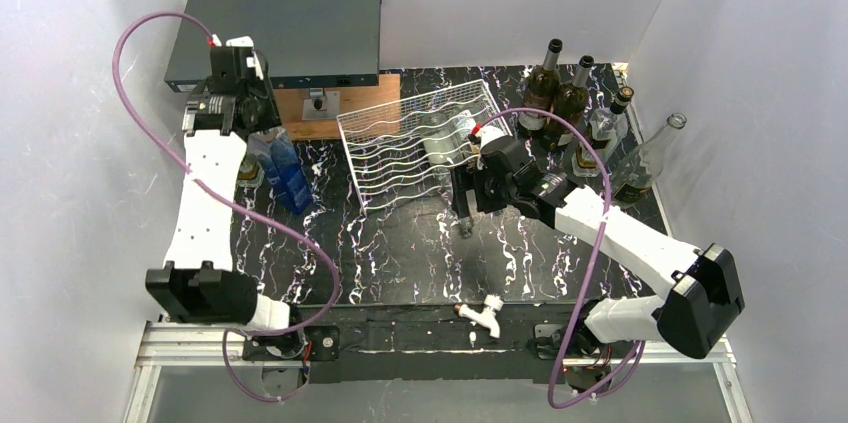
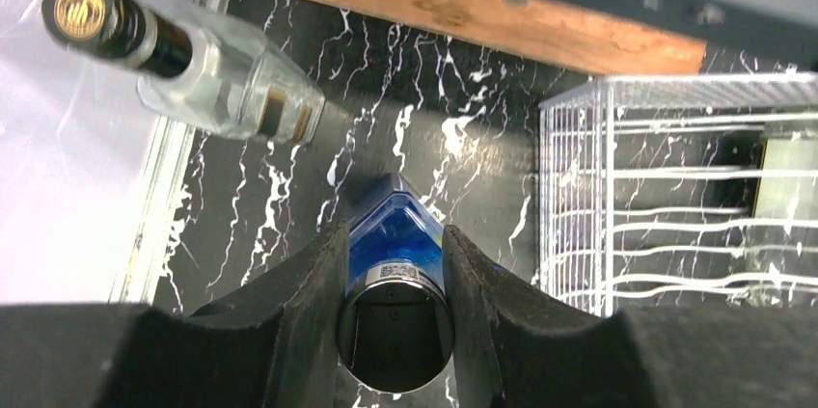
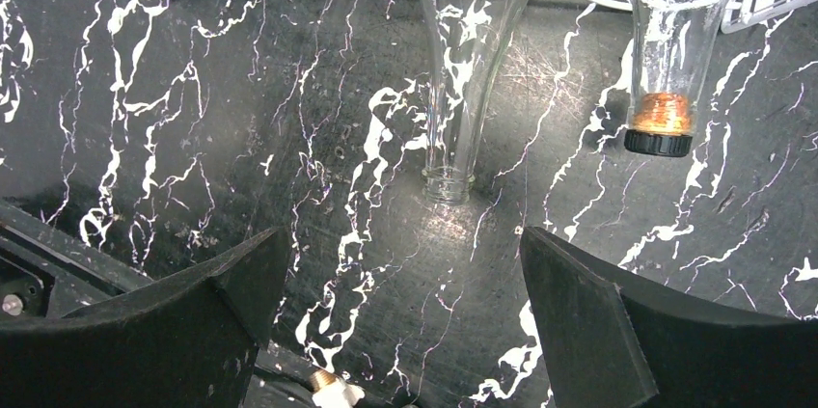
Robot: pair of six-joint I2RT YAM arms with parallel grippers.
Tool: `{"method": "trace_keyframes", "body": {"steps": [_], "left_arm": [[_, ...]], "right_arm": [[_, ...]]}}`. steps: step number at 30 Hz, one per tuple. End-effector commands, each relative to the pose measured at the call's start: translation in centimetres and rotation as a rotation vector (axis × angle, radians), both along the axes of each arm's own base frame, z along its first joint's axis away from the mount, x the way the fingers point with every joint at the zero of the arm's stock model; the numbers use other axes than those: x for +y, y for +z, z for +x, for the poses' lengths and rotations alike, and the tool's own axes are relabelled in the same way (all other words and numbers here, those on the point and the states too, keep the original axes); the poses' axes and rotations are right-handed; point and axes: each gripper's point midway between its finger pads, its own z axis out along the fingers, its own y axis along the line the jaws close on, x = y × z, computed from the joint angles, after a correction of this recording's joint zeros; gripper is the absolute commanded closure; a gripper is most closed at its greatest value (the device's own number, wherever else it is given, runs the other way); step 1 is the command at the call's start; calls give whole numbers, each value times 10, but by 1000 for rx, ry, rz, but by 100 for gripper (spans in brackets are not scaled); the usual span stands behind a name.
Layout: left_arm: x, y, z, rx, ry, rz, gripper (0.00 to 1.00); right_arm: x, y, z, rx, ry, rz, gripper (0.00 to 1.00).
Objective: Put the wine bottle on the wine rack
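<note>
**Left fingers clamped on bottle neck; bottle off desk, outside rack**

Top view: The blue wine bottle (image 1: 287,173) was held above the black marbled desk (image 1: 400,253), left of the white wire rack (image 1: 400,148) and apart from it. The left arm (image 1: 212,188) reached over the bottle from above. A dark grey box (image 1: 280,28) and a wooden board (image 1: 350,103) lay behind. The right arm (image 1: 610,223) pointed down at the rack's near edge. Several bottles (image 1: 565,103) stood together at the right rear corner.

Left wrist view: The left fingers (image 2: 309,283) pressed against both sides of the blue bottle's neck, just below its dark cap, gripping it. A clear bottle with a dark cap (image 2: 227,90) stood near the desk's left edge. The rack showed to the right.

Right wrist view: The right fingers (image 3: 222,292) were spread wide and held nothing. Beyond them two clear bottle necks, one uncapped (image 3: 451,90) and one black-capped (image 3: 661,109), stuck out past the rack's front wire.
</note>
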Motion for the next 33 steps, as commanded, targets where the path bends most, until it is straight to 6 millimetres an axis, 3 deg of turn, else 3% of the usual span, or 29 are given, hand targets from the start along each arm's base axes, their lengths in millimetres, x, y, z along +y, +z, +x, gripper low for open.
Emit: {"method": "trace_keyframes", "body": {"steps": [1, 3, 10, 22, 33], "left_arm": [[-10, 19, -43, -64, -39, 2, 100], [-17, 14, -59, -70, -43, 7, 100], [-72, -10, -97, -97, -153, 62, 100], [-120, -59, -153, 17, -219, 75, 100], [-180, -104, -199, 121, -256, -97, 100]], "right_arm": [[10, 10, 9, -26, 16, 27, 2], [13, 8, 10, -18, 21, 32, 2], [26, 1, 9, 27, 37, 63, 2], [54, -4, 8, 155, 7, 208, 2], [52, -9, 15, 156, -16, 195, 3]]}}
